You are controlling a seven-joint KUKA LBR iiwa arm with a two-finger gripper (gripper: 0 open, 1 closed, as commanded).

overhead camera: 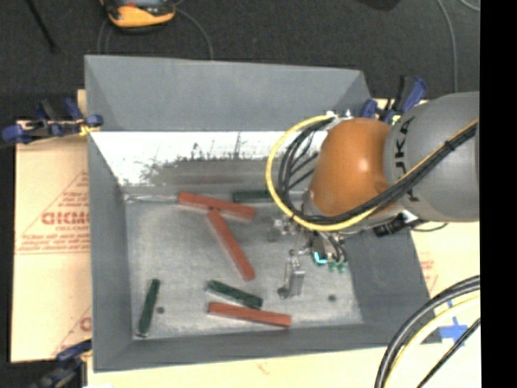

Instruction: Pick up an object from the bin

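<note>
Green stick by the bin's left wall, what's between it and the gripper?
In the camera view, a shorter dark green stick lies between the left green stick and the gripper, a red stick close alongside it.

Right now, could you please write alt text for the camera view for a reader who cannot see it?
The arm's pincer hangs over the right part of a grey metal bin. Nearest it, toward the view's left, lie a dark green stick and a red stick; more red and green sticks lie scattered beyond.
</note>
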